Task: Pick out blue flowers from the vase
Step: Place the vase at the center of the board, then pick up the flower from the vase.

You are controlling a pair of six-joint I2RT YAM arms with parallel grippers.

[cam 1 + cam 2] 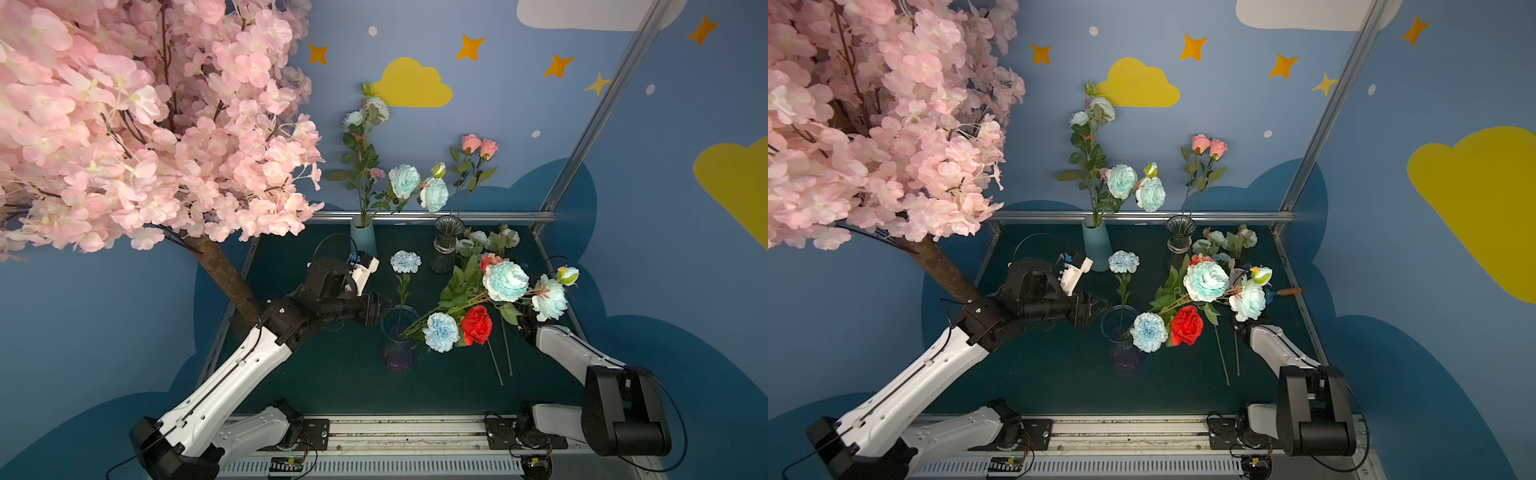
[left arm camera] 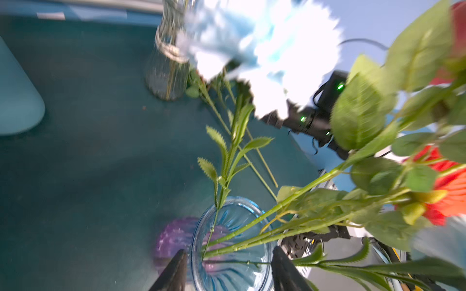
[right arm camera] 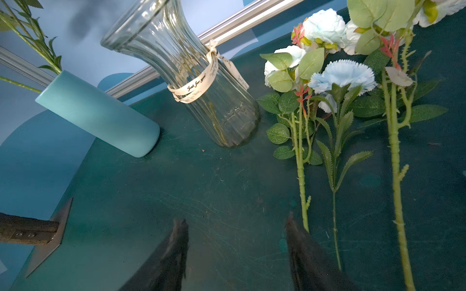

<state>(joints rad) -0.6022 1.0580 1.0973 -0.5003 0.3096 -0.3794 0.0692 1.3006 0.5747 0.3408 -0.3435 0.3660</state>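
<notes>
Glass vase (image 2: 228,277), ribbed, at parted left tool (image 2: 229,250); ruffled blue flowers (image 1: 441,331) inside.

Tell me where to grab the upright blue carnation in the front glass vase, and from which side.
Probably the blue carnation's thin stem just above the vase rim, below the toothed leaves. Approach from the left gripper's side: it stands nearly upright, while the other stems lean away rightward.

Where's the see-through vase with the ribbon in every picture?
Top view: ribbon vase at the back, beside the teal vase.
Top view: same spot.
Left wrist: partly behind a blurry blue flower.
Right wrist: between teal vase and lying blue flowers.
Shared landmark: the teal vase.
</notes>
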